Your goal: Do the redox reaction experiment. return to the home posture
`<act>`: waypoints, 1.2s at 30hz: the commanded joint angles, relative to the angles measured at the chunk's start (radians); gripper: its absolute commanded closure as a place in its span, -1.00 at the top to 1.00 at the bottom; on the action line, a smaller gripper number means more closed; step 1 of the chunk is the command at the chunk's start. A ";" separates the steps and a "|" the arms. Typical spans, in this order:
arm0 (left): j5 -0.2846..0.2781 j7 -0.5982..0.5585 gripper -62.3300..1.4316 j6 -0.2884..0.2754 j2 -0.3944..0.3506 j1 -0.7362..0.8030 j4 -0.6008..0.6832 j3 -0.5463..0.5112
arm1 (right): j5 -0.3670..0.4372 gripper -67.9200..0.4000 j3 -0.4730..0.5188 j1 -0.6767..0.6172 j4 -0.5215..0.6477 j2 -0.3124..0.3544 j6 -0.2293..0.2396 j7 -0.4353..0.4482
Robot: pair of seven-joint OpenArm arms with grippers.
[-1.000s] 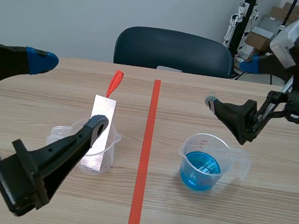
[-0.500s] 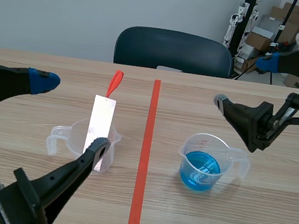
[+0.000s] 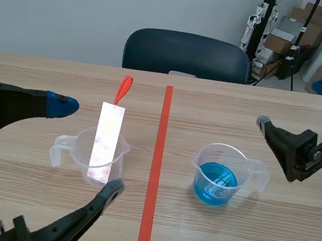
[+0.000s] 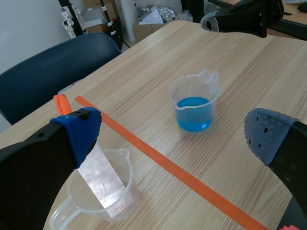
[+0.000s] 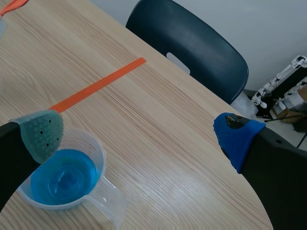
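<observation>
Holding nothing: left end effector [image 3: 88,146] spread wide, hanging near the clear cup [image 3: 79,152], no contact. Metal strip [image 3: 106,143] leans in that cup. Right end effector [image 3: 295,105] also spread, off to the side of the blue-liquid cup [image 3: 222,174], apart from it. Both cups upright on desk [image 3: 209,108], one each side of orange tape line [image 3: 156,172]. Red-orange loop attached to top of strip. Dark chair [image 3: 186,53] behind desk.

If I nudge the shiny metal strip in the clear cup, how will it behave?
The flat shiny metal strip looks stiff: it stands straight. It only leans on the rim of the clear plastic measuring cup, so it would probably slide sideways, perhaps tipping that light-looking cup.
</observation>
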 commanded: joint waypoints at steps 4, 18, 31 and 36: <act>-0.039 -0.011 1.00 0.013 -0.005 -0.005 0.005 -0.003 | 0.008 0.96 0.072 -0.008 0.034 -0.015 0.008 0.014; -0.039 -0.002 1.00 0.010 -0.005 -0.028 0.005 -0.003 | 0.008 0.96 0.110 -0.009 0.034 -0.016 0.008 -0.015; -0.039 -0.003 1.00 0.009 -0.003 -0.033 0.005 -0.003 | 0.008 0.96 0.109 -0.008 0.034 -0.016 0.008 -0.015; -0.039 -0.003 1.00 0.010 -0.003 -0.033 0.005 -0.003 | 0.008 0.96 0.109 -0.008 0.034 -0.016 0.008 -0.015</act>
